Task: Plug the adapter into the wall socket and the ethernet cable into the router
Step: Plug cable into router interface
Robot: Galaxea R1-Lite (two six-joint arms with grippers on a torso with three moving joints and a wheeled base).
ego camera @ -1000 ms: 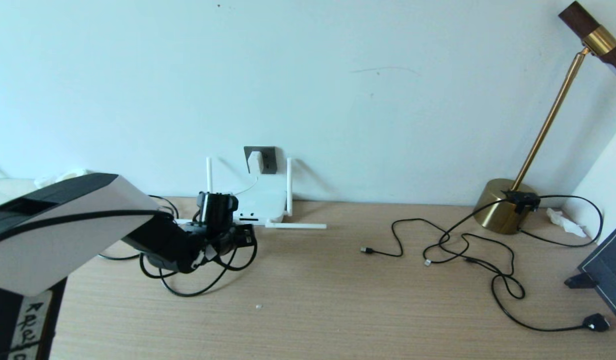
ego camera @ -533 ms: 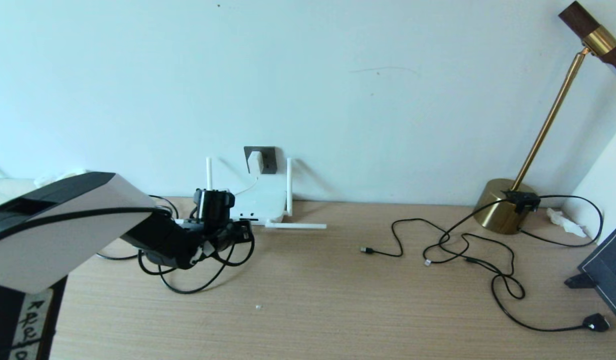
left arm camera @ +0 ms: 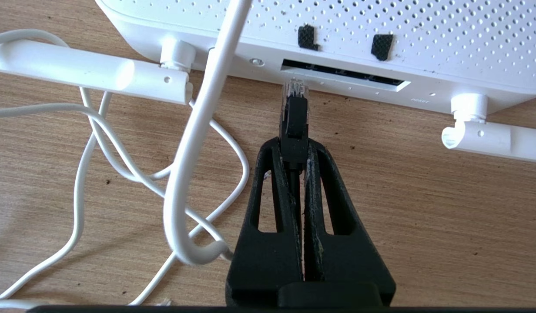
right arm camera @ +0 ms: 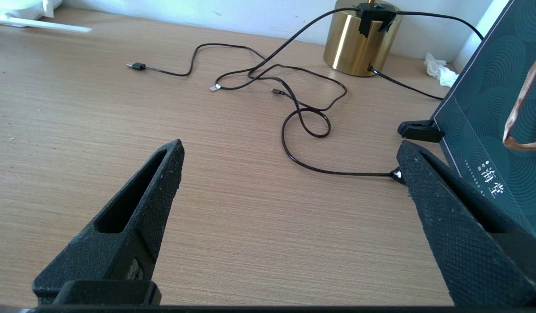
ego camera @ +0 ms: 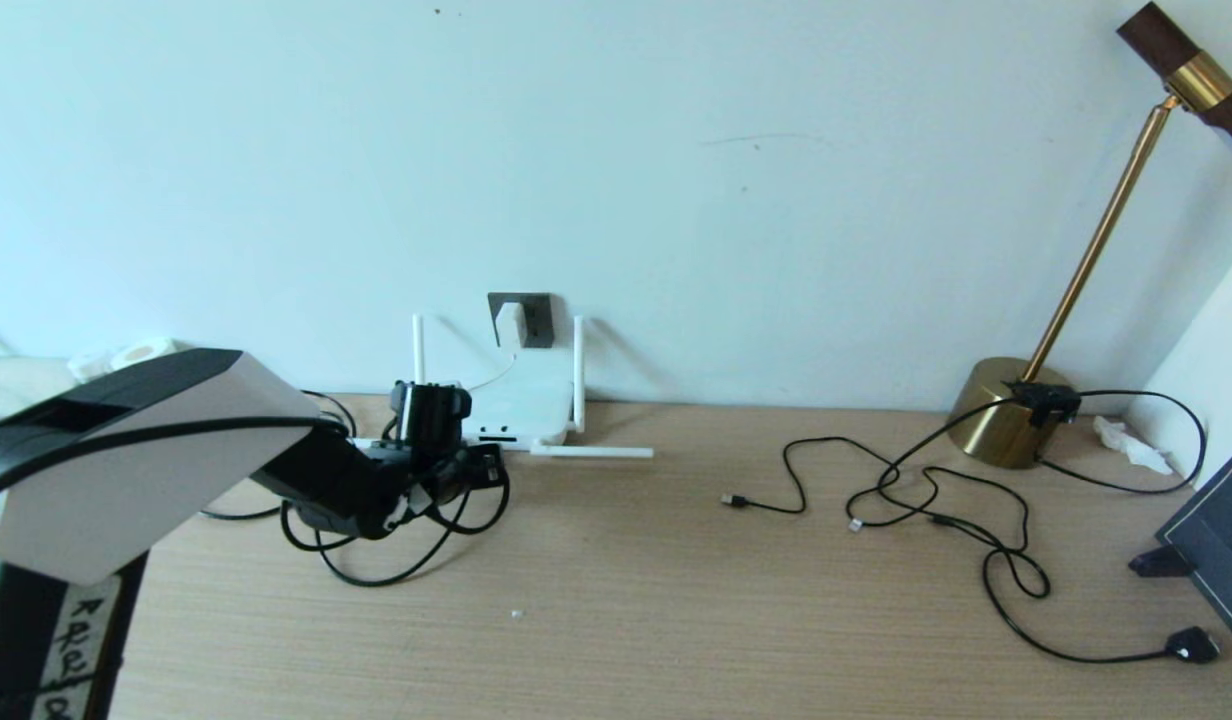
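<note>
Just before the router (left arm camera: 381, 26), my left gripper (left arm camera: 294, 148) has its fingers pinched on the ethernet cable (left arm camera: 293, 117), the clear tip level with the dark port slot and not yet inside. Behind the router, the adapter (ego camera: 510, 322) sits in the wall socket (ego camera: 536, 318). Well to the right of the router, my right gripper (right arm camera: 289, 174) hovers over the surface (right arm camera: 76, 108), fingers spread wide.

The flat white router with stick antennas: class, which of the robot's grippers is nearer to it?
Left. The left gripper, shut on the black ethernet cable, sits just short of the flat white router's dark ports. The right gripper hangs open, far off above the table.
</note>
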